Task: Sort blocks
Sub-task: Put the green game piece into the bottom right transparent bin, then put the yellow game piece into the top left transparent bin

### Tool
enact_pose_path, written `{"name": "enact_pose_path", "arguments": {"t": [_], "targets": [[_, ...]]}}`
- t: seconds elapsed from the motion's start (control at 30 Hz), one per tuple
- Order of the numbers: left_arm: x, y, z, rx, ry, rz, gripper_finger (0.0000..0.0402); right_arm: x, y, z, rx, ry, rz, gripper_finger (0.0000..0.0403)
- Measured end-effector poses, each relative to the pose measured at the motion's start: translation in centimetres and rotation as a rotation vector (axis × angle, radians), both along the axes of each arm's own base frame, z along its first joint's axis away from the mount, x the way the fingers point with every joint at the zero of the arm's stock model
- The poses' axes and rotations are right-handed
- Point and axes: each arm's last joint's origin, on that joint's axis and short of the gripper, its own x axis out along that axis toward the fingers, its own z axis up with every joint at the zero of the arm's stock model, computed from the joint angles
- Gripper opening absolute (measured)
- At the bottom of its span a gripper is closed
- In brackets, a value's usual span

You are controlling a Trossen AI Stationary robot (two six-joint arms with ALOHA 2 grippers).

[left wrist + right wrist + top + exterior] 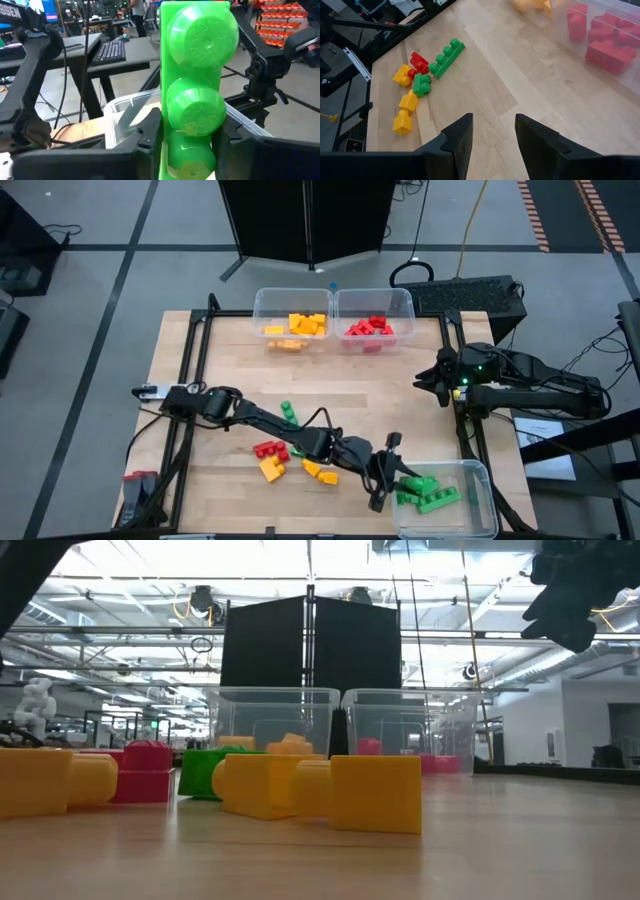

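My left gripper [386, 472] reaches level across the table's near side, up to the left rim of a clear bin [486, 480] that holds green blocks [432, 498]. It is shut on a long green block [199, 75]. Loose blocks lie on the wood under and beside that arm: green [288, 412], red [270, 448], yellow [272, 470] and yellow [320, 472]. My right gripper [492, 135] waits open at the table's right edge [434, 380], with nothing between its fingers. My left gripper pinches the green block between its two fingers [150, 135], which lie on the two long sides at its lower end [172, 150]. The fingers come level from the table's left. The block stands upright above them, studs facing the wrist, lifted clear of the table.
Two clear bins stand at the far edge, one with orange-yellow blocks [262, 296] and one with red blocks [408, 298]. A black metal frame [200, 350] runs along the table's sides. The middle of the tabletop [350, 390] is bare wood.
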Motion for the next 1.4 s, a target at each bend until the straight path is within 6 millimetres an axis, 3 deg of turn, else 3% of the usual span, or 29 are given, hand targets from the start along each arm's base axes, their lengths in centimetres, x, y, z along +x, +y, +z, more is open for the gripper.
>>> {"name": "enact_pose_path", "arguments": {"t": [0.27,0.53,0.63,0.8,0.9,1.13,1.23,1.4], "targets": [[0.0,0.0,0.1,-0.009,-0.01,0.011,0.0184,0.0,0.0,0.0,-0.003,0.0,0.0,0.0144],[-0.1,0.0,1.3,-0.017,-0.066,0.015,0.0201,0.0,0.0,0.0,-0.003,0.0,0.0,0.0144],[-0.7,0.4,5.1,0.033,-0.141,0.064,0.0202,0.0,0.0,0.0,-0.003,0.0,0.0,0.0144],[-6.1,3.3,16.4,0.153,-0.123,0.152,0.0203,0.0,0.0,0.0,0.0,-0.001,-0.002,0.0144],[-9.3,4.5,18.6,0.189,0.043,0.147,0.0203,0.0,0.0,0.0,-0.001,0.0,-0.001,0.0144],[-14.5,4.1,15.4,0.318,0.612,0.098,0.0203,0.0,0.0,0.0,-0.003,0.0,0.001,0.0144],[-14.7,2.2,12.5,0.333,0.718,0.049,0.0203,0.0,0.0,0.0,-0.003,0.0,0.001,0.0144],[-14.0,0.1,7.5,0.287,0.742,0.038,0.0203,0.0,0.0,0.0,0.016,-0.002,-0.012,0.0144]]}}
